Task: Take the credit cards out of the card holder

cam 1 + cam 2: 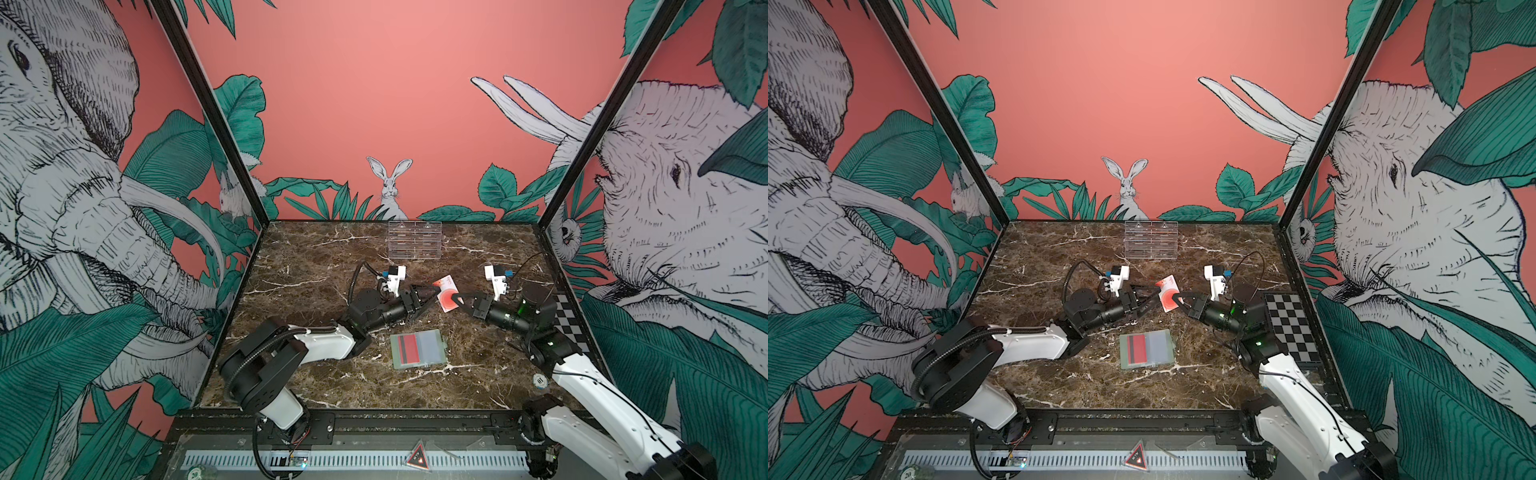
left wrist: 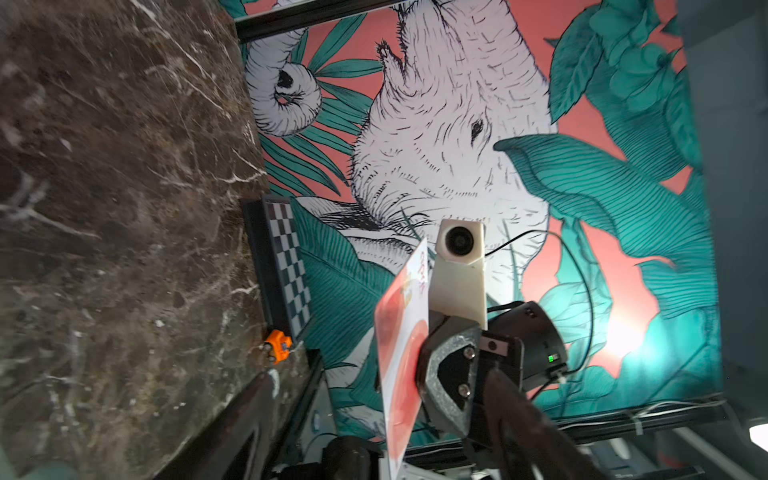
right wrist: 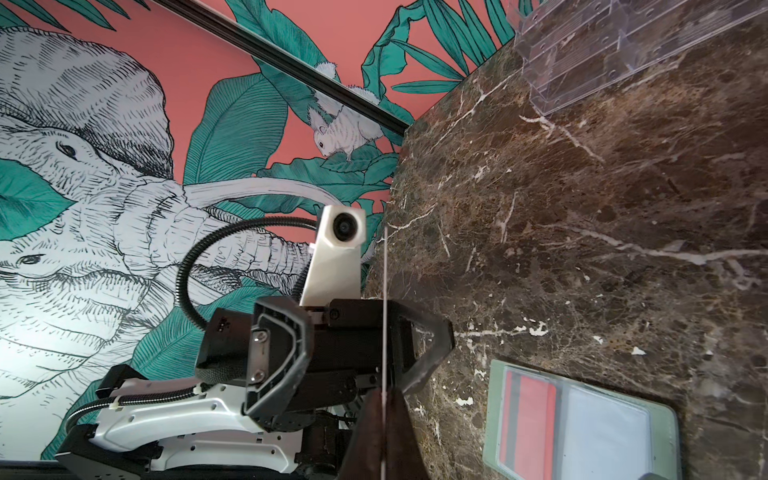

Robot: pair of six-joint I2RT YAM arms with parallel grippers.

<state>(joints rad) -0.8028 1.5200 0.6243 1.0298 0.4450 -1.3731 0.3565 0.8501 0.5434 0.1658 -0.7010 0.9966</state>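
The pale green card holder (image 1: 417,350) (image 1: 1146,350) (image 3: 582,424) lies open and flat on the marble near the front middle. Its left sleeve shows a red credit card with a dark stripe (image 1: 408,348) (image 3: 525,419). A white credit card with red circles (image 1: 446,296) (image 1: 1169,297) (image 2: 401,357) hangs in the air above the table's middle. My right gripper (image 1: 456,297) (image 1: 1178,297) (image 3: 384,397) is shut on it, and the right wrist view shows the card edge-on between the fingers. My left gripper (image 1: 434,294) (image 1: 1156,296) (image 2: 382,374) stands open, one jaw on each side of that card.
A clear acrylic tiered stand (image 1: 414,240) (image 1: 1151,240) (image 3: 602,50) stands at the back middle. A black-and-white checkered board (image 1: 569,320) (image 1: 1291,328) (image 2: 286,266) lies along the right edge. A poker chip (image 1: 539,379) sits at the front right, beside a small orange piece (image 2: 277,345).
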